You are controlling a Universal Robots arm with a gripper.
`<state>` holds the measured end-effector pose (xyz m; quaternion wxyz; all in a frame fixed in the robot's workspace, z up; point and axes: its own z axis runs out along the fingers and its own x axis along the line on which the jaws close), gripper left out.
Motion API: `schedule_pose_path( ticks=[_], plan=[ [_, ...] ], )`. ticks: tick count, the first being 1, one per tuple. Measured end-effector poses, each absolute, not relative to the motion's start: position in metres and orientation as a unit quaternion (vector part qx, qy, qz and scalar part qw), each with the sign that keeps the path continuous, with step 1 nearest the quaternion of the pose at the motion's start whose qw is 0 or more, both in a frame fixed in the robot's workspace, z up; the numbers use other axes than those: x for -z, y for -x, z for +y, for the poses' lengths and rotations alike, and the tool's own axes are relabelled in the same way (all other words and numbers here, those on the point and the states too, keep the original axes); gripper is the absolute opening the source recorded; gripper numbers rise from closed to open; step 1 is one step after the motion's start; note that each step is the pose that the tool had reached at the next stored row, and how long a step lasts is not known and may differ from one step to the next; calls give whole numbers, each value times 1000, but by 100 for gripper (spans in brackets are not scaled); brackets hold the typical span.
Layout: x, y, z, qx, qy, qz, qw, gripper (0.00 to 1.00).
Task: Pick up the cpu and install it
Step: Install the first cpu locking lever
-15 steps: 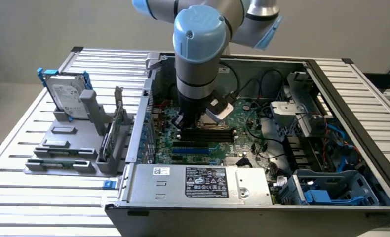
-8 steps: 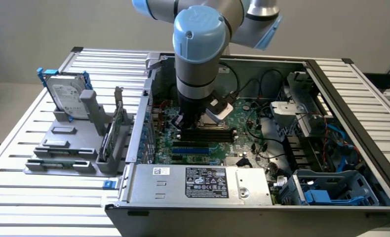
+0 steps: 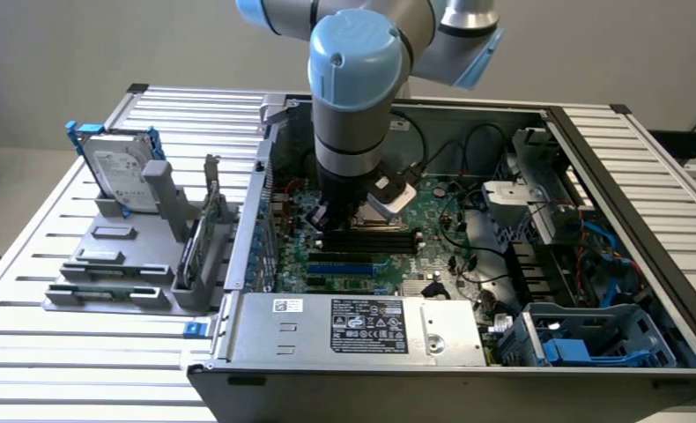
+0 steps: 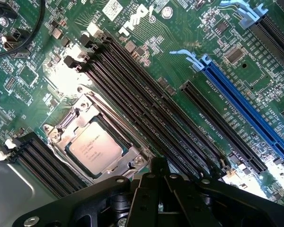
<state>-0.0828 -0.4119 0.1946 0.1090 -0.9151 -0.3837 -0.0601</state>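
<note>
Wrist view: the cpu (image 4: 93,147) is already sitting flat in its metal-framed socket (image 4: 80,116) on the green motherboard (image 4: 180,61), right beside the black RAM slots (image 4: 146,109). My claw (image 4: 160,166) is fully closed with nothing in it, parked just off the socket inside the open PC case (image 3: 360,330).

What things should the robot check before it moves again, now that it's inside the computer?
1. Small square silver-topped cpu lies inside the metal-framed socket on the green motherboard: ok.
2. Cpu sits flat and square to the frame: looks ok.
3. Black gripper holds nothing, fingers together: ok.
4. Gripper is off the cpu, beside the socket: ok.
5. Socket frame clamped down over the cpu: cannot tell.
6. Black memory slots next to the socket untouched: ok.
</note>
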Motion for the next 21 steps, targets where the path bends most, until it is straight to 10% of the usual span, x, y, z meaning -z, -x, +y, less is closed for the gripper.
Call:
schedule_pose_path(
  ticks=[21],
  plan=[
    [-224, 87, -381, 53, 906, -408, 101, 11]
  ],
)
